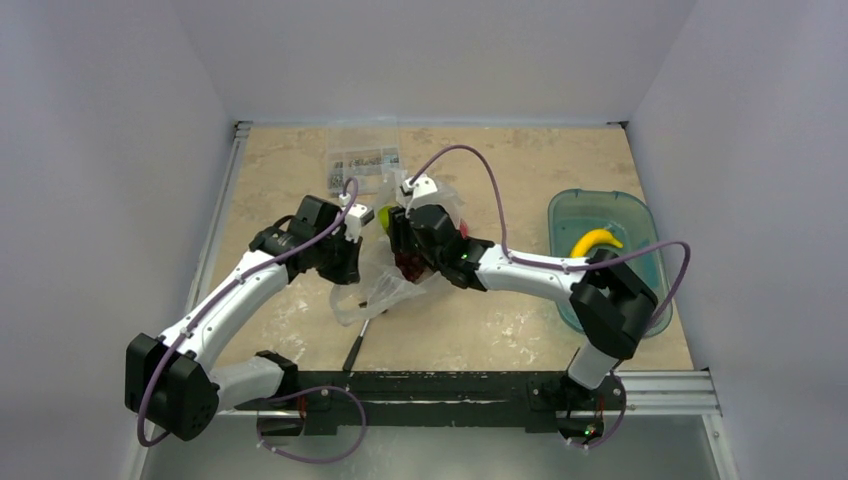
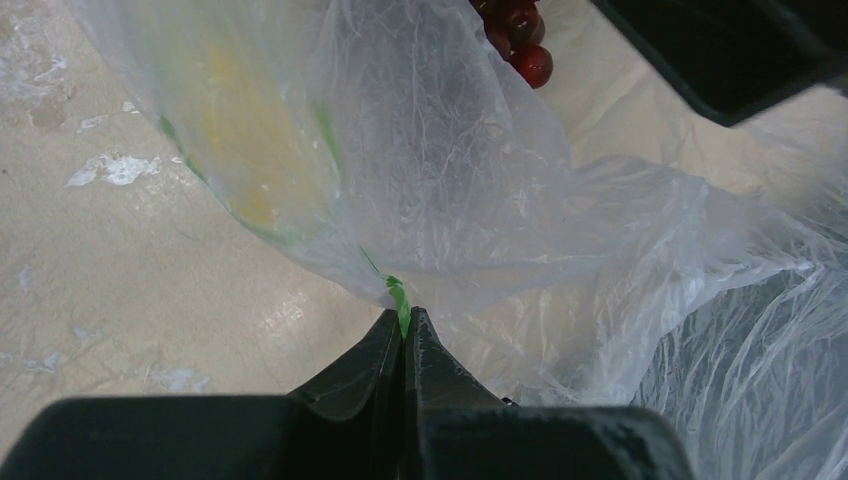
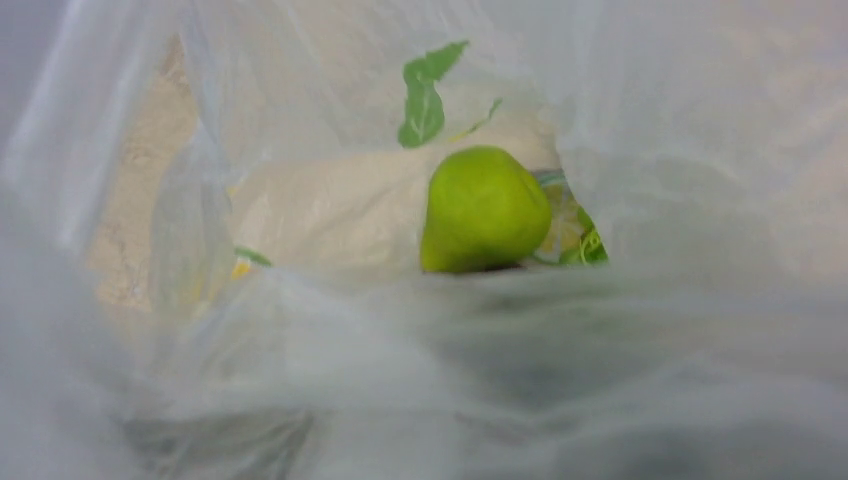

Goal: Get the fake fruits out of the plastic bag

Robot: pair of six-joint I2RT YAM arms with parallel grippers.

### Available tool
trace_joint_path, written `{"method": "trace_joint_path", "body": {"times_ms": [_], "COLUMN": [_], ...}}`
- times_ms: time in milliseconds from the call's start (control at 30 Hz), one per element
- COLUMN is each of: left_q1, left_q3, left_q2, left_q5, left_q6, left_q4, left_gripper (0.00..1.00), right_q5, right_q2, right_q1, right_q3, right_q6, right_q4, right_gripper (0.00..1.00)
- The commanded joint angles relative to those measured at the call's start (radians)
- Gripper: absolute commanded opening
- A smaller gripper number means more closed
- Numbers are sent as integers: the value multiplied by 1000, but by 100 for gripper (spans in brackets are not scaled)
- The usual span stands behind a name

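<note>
L tool [image 2: 404,320] clenched on plastic bag [image 2: 450,200], R tool [image 1: 398,232] at bag, grip can't tell, green apple [image 3: 485,210] inside.

The plastic bag [image 1: 378,292] is thin, crinkly and see-through with a bit of green print, and it's all bunched up well left of the teal tub [image 1: 553,232]. Down inside it sits a glossy green fruit [image 3: 484,208], kinda pear-shaped. A cluster of shiny dark red fruits [image 2: 522,45] shows on the bag's tub-facing side. The yellow banana [image 1: 596,241] is already out, lying curved inside the tub.
</note>
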Motion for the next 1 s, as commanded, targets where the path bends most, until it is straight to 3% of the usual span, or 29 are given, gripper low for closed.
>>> {"method": "trace_joint_path", "body": {"times_ms": [0,200,300,500,633,833,967], "left_q1": [-6,-7,-7,-8,-8,-9,-8], "left_q3": [-11,-15,-15,-19,-20,-21,-16], "left_q2": [-24,-24,-20,-14,-13,-13,-4], "left_q5": [57,71,93,124,128,129,139], "left_q6": [20,23,29,31,29,29,32], "left_q4": [40,48,50,54,54,56,52], "left_gripper": [0,0,0,0,0,0,0], "right_q5": [107,272,330,268,179,174,147], "right_q2": [105,164,168,192,209,275,289], "right_q1": [-2,-2,-4,-23,-23,-24,-26], "right_q3": [127,156,127,80,48,37,26], "right_q6": [-29,-73,-78,-48,-6,17,23], "right_q4": [-59,-144,-145,-137,-138,-167,-131], "right_gripper": [49,62,77,95,99,99,81]}}
